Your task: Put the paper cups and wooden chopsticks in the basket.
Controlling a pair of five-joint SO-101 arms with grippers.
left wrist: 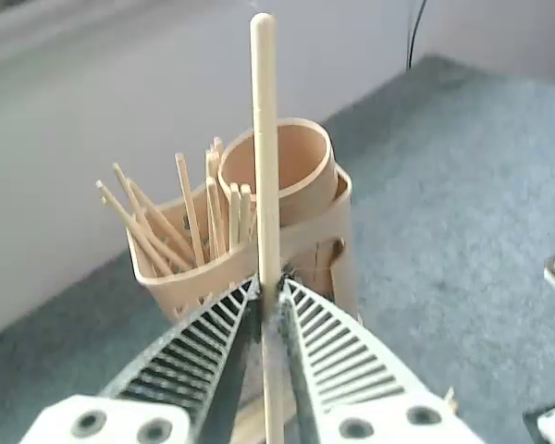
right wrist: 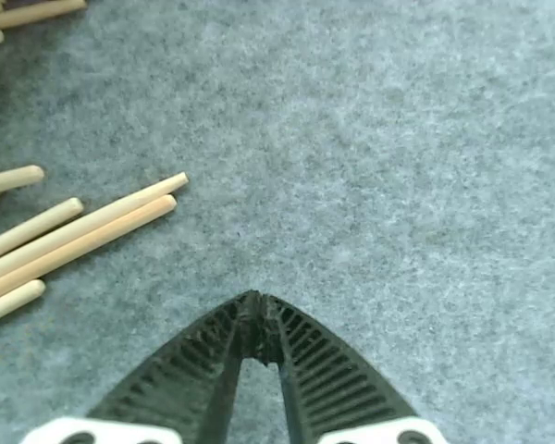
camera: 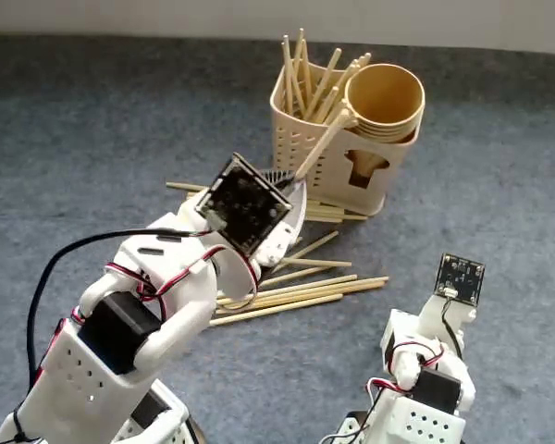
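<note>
Jaws of the left gripper (camera: 291,185), centre frame, clamp one chopstick (camera: 326,141) whose long axis slants up-right, tip at the rim of the basket (camera: 296,153) beside the paper cups (camera: 384,92). Loose chopsticks (camera: 296,298) lie below. The right gripper (right wrist: 259,324), lower right, is closed on nothing.

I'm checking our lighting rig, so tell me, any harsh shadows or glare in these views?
High view: soft, even light, only faint shadows under the loose chopsticks. Left wrist view: bright wall behind the basket, no glare on the held chopstick. Right wrist view: thin soft shadows beside the loose chopsticks, no glare.
</note>
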